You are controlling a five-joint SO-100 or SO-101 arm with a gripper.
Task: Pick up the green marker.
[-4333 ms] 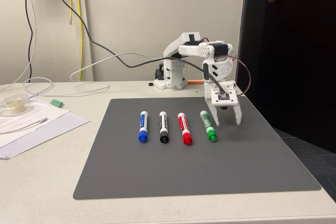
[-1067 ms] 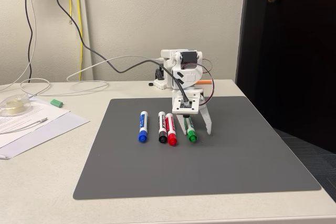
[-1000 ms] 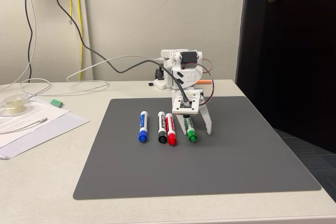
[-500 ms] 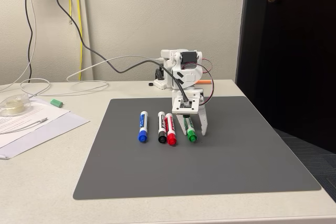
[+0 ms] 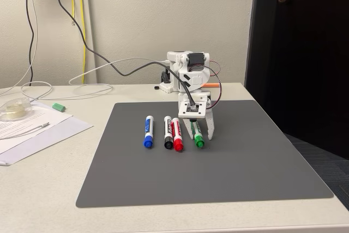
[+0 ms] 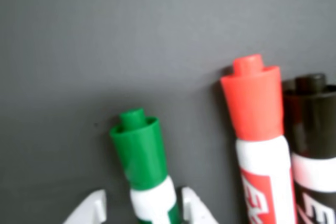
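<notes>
from the fixed view, the gripper [image 5: 199, 132] is down on the grey mat [image 5: 245, 162], jaws narrow around the green marker [image 5: 198, 133], just right of the red marker [image 5: 178, 132]. in the wrist view, both fingertips [image 6: 92, 208] flank the green marker [image 6: 143, 161], which lies flat; whether they touch it i can't tell.

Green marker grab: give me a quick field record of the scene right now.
target: green marker, lying on the grey mat
pincer: pincer down at the mat, fingers either side of the marker barrel in the wrist view
grip: contact cannot be told
lifted: not yet
neighbours: red marker touching black marker; blue marker apart
off mat: papers, small green piece
</notes>
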